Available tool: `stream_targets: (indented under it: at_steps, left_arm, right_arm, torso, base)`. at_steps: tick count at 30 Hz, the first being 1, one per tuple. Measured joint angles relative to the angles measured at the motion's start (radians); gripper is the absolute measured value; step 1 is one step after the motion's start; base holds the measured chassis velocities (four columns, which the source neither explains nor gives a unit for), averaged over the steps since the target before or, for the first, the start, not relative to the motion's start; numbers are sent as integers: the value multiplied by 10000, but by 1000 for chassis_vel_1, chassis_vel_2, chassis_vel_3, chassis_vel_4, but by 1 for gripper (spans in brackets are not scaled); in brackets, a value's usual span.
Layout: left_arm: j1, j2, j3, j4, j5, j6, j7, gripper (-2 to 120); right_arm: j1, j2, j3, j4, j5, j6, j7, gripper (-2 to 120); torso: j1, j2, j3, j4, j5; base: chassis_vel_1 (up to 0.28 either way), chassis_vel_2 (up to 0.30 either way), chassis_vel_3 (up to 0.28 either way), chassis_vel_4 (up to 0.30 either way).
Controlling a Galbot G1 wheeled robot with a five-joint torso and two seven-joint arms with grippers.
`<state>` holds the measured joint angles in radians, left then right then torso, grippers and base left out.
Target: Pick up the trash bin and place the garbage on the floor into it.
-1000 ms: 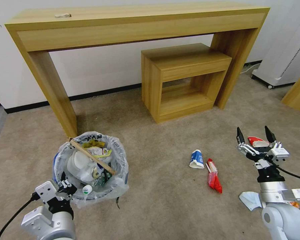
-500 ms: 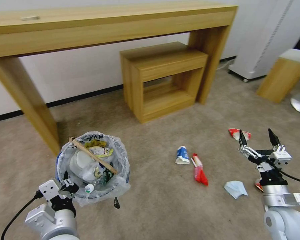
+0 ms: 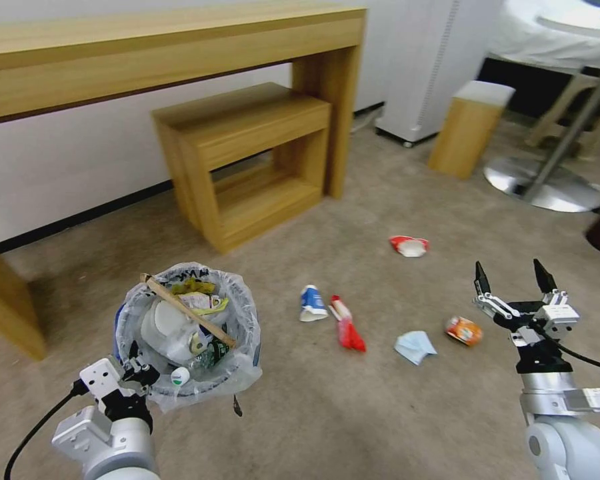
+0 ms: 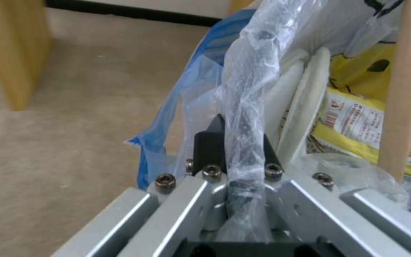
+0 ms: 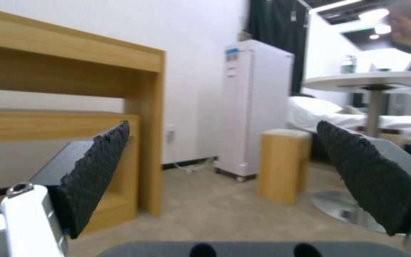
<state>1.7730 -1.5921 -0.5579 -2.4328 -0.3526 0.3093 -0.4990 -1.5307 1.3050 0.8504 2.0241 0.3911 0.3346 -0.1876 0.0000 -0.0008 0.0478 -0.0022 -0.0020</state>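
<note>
My left gripper (image 3: pixel 135 363) is shut on the near rim of the blue trash bin (image 3: pixel 187 333), which hangs lifted at lower left, its plastic liner holding white slippers, wrappers and a wooden stick (image 3: pixel 185 320). In the left wrist view the fingers (image 4: pixel 209 142) pinch the bag-covered rim (image 4: pixel 246 107). On the beige floor (image 3: pixel 353 413) lie a blue-white cup (image 3: pixel 312 303), a red wrapper (image 3: pixel 347 327), a blue mask (image 3: pixel 415 347), an orange snack bag (image 3: pixel 464 330) and a red-white cup (image 3: pixel 409 245). My right gripper (image 3: pixel 513 283) stands open above the carpet, right of the snack bag.
A long wooden console (image 3: pixel 167 47) with a low nested shelf (image 3: pixel 247 160) stands along the wall. At the right are a white appliance (image 3: pixel 427 67), a small wooden block stool (image 3: pixel 470 127) and a round table's metal base (image 3: pixel 547 187).
The head view has swung to the right, so the furniture slid left and the table base came in. The orange snack bag and the mask now show fully. Both grippers keep their poses.
</note>
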Motion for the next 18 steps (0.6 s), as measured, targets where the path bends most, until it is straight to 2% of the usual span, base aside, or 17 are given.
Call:
stream_targets:
  at_steps: [7,11,18]
  left_arm:
    - [-71,-25,-38,66,-38,-33,-24,0]
    - [-103,-19,-140,69,-66,-45,-70,0]
    - [-185,47,-370,10,-92,-9,-79,0]
  right_arm:
    - [127,4,-120,-120,0,0,24,100]
    - [172,28,-172,-179,-8,-11,25,100]
    - [142,41,-186,-166,-16,-114,1,100]
  torso:
    - [0,0,0,-3,0]
    - [0,0,0,3,-1]
    - [0,0,0,0,-1]
  base:
    - [-90,-85,-109,-99]
    - [-13,-3,-9,-10]
    - [0,0,0,0]
